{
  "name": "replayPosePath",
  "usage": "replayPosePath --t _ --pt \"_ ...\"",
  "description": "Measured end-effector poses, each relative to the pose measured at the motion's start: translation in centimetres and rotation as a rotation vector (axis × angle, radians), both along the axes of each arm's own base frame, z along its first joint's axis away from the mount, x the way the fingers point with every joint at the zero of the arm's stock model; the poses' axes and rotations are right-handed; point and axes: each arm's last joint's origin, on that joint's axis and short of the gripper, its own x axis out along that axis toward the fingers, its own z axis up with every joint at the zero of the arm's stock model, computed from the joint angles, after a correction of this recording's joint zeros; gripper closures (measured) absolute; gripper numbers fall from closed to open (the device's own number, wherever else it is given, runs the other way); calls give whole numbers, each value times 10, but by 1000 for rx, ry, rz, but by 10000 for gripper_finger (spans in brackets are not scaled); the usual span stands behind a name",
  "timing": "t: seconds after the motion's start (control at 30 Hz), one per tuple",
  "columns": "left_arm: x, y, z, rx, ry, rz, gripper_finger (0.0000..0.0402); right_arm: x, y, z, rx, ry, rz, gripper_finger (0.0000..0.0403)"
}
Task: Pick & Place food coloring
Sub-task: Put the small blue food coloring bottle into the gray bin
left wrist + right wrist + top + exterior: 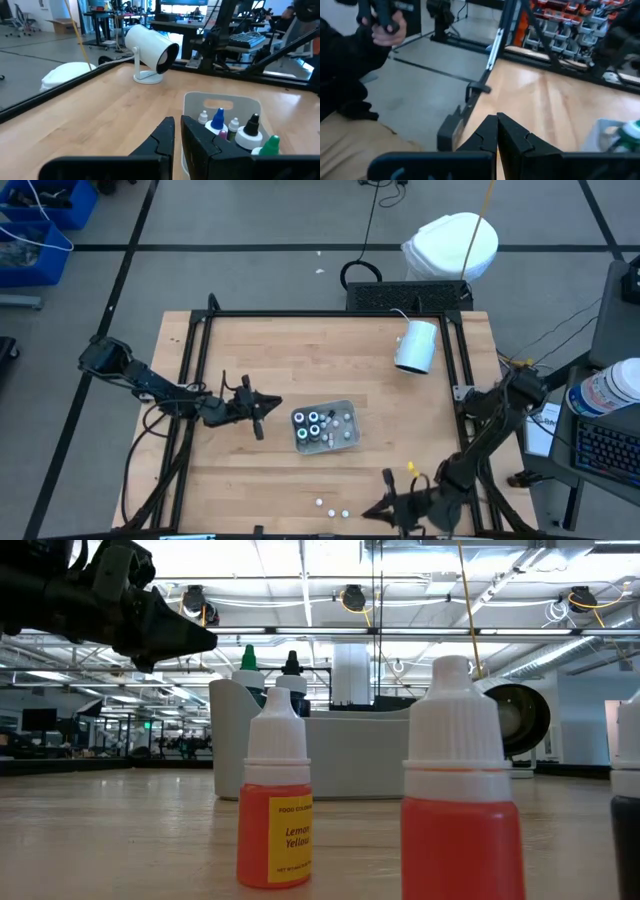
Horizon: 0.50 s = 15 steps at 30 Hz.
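Observation:
Several food coloring bottles (312, 425) stand upright in a small grey tray (346, 442) at the table's middle; their coloured tips (218, 119) show in the left wrist view. Three more bottles (333, 510) stand on their bases near the front edge. In the low view these are a yellow one (275, 802), a red one (455, 795) and a dark one (628, 810). My left gripper (265, 408) hovers level just left of the tray; its fingers (177, 134) are a narrow slit apart and hold nothing. My right gripper (375, 508) is shut and empty, raised over the front edge, right of the loose bottles.
A white cylindrical lamp (417, 345) stands at the table's far right. A black frame rail (330, 314) runs around the table. In the right wrist view a person's hand (385, 27) holds a controller beyond the table.

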Motion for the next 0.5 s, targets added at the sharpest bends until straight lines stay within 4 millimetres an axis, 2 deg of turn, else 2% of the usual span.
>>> replayPosePath --t 0.17,0.3,0.5 --pt "0 -1 0 76 22 -18 364 12 19 -16 -77 11 21 403" --pt "-4 -14 3 250 45 -161 364 15 23 -12 -103 0 29 403" --pt "-34 -36 33 373 -57 -109 364 8 26 -9 -100 7 46 403"
